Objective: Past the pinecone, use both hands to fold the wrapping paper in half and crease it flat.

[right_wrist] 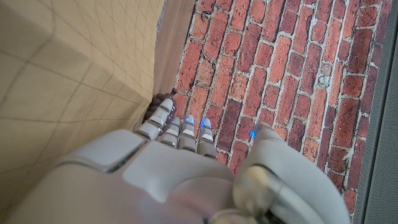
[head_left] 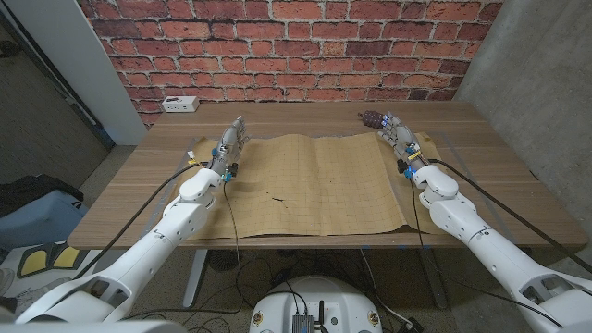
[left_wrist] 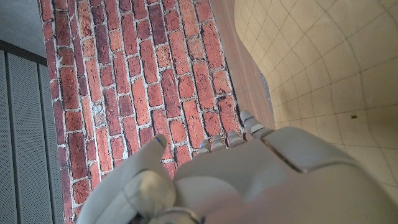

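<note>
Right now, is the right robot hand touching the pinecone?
Cannot tell. In the head view the right robot hand reaches right up beside the pinecone, but neither contact nor gap shows plainly.

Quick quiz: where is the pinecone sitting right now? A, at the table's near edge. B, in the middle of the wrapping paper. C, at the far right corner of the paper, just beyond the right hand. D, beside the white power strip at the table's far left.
C: in the head view the pinecone sits on the table at the far right corner of the wrapping paper, just beyond the right hand.
</note>
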Robot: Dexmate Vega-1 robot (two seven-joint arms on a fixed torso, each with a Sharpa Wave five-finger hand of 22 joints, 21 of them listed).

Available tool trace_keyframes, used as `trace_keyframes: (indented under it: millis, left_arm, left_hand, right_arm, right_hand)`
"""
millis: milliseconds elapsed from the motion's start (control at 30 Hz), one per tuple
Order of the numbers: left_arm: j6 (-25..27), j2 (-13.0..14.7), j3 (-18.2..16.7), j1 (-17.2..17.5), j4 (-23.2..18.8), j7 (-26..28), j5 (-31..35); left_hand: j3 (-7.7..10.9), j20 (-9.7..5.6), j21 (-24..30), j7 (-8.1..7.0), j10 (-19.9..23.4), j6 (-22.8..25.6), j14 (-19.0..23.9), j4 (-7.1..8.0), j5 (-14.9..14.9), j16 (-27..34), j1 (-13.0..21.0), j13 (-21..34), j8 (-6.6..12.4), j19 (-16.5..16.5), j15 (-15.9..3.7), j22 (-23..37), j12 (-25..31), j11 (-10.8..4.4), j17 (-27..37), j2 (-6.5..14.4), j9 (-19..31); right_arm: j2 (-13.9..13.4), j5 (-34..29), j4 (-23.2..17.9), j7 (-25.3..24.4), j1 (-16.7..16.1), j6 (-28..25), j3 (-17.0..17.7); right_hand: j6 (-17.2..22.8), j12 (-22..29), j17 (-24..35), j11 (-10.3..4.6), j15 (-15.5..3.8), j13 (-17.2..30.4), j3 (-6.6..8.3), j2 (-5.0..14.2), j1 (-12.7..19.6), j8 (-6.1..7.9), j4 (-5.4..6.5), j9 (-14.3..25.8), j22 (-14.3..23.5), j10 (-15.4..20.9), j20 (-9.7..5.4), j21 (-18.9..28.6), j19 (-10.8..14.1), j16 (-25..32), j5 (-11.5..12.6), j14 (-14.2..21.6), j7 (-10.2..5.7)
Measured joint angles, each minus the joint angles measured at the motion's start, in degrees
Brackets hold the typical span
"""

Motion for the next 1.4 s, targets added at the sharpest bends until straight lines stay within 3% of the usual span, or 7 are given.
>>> trace_keyframes:
  millis: [100,167,233,400,700,933,1400]
  left_arm:
    - [0.18,0.16,0.17,-0.07,0.01,0.11,0.30]
    - [0.29,0.39,0.31,-0.12,-0.02,0.17,0.53]
    - [0.67,0.57,0.41,-0.16,-0.13,0.59,1.14]
    - [1.45,1.58,0.97,-0.34,-0.88,1.02,2.18]
    - [4.58,4.01,2.43,-0.84,-2.97,2.77,6.39]
    - [6.96,5.94,3.62,-1.19,-4.96,3.93,9.19]
    - [12.35,9.27,5.97,-1.89,-8.85,5.51,14.60]
  left_hand:
    - [0.00,0.18,0.00,0.00,0.00,0.00,0.00,0.00,0.00,0.00,0.00,0.02,0.00,-0.18,0.00,0.00,0.00,0.00,0.00,0.00,0.04]
    - [0.00,0.22,0.00,0.00,0.00,0.00,0.00,0.00,0.00,0.41,0.00,0.02,0.00,-0.15,0.00,0.00,0.00,0.00,0.00,0.00,0.04]
    - [0.00,1.39,0.00,-0.28,-0.21,-0.28,-0.11,0.00,0.00,0.45,0.00,0.01,0.00,0.14,0.11,0.00,0.40,0.27,0.00,0.00,0.04]
    - [-0.25,2.35,-0.26,-0.73,0.15,-0.22,1.25,-0.25,0.00,1.11,-0.02,0.01,0.60,1.16,2.07,0.00,0.83,1.58,0.00,-0.02,0.04]
    - [-0.48,2.66,-0.60,-1.47,1.19,1.88,2.07,-0.48,0.00,1.11,-0.24,0.01,1.03,1.47,2.24,-0.01,1.06,2.62,-0.01,-0.24,0.03]
    - [-0.72,3.80,-0.70,-0.73,3.30,4.92,4.15,-0.72,0.00,1.11,-0.55,0.01,1.26,2.61,3.88,-0.01,1.49,4.10,-0.01,-0.54,0.03]
    - [-0.96,4.36,-1.14,0.93,7.10,9.72,6.82,-0.96,0.00,1.11,-1.01,0.00,2.07,3.86,4.25,0.26,2.39,5.23,-0.02,-0.54,0.31]
  right_arm:
    - [0.02,-0.17,0.19,-0.22,0.18,-0.14,-0.05]
    - [0.02,-0.32,0.20,-0.41,0.19,-0.25,-0.06]
    - [-0.02,-0.51,0.23,-0.64,0.30,-0.41,-0.11]
    - [-0.38,-1.67,0.04,-2.18,0.33,-1.11,-0.23]
    - [-1.77,-4.74,-1.78,-6.14,0.31,-3.92,-0.50]
    - [-4.51,-7.95,-4.81,-9.46,0.00,-6.57,-0.85]
    - [-8.38,-13.12,-9.61,-14.41,-0.19,-13.11,-0.99]
  right_hand:
    - [0.00,0.00,-0.10,0.28,0.93,0.00,0.32,0.29,0.29,0.22,-0.32,0.03,0.00,0.27,0.47,0.00,0.43,0.00,0.00,0.10,0.00]
    - [0.23,0.00,-0.10,0.27,1.66,0.02,0.58,0.25,0.33,0.22,-0.58,0.03,0.00,0.27,1.60,0.00,0.50,0.15,0.00,0.42,-0.22]
    - [0.93,0.00,-0.10,0.58,2.38,0.27,0.62,0.37,0.82,0.40,-1.13,0.03,0.00,0.59,2.75,-0.29,0.59,0.44,0.00,0.70,-0.33]
    - [1.85,0.41,-0.09,0.59,3.17,0.27,1.10,0.45,1.37,0.65,-2.07,0.03,0.00,1.39,4.16,-0.52,1.05,0.44,0.00,1.11,-1.24]
    - [2.89,0.41,-0.09,0.58,3.15,0.26,1.89,0.98,2.48,0.88,-3.00,0.02,-0.01,2.01,4.21,-0.52,1.11,0.53,0.00,1.75,-1.24]
    - [5.04,0.65,-0.19,0.89,2.84,0.26,2.38,1.26,3.54,1.28,-4.44,0.02,0.27,3.54,2.86,-0.52,2.46,0.88,0.00,2.87,-0.90]
    - [5.84,1.08,-0.20,0.79,2.42,0.25,2.88,1.87,4.14,1.28,-5.36,0.02,0.26,4.06,3.18,-1.13,2.77,0.88,0.00,3.29,-0.73]
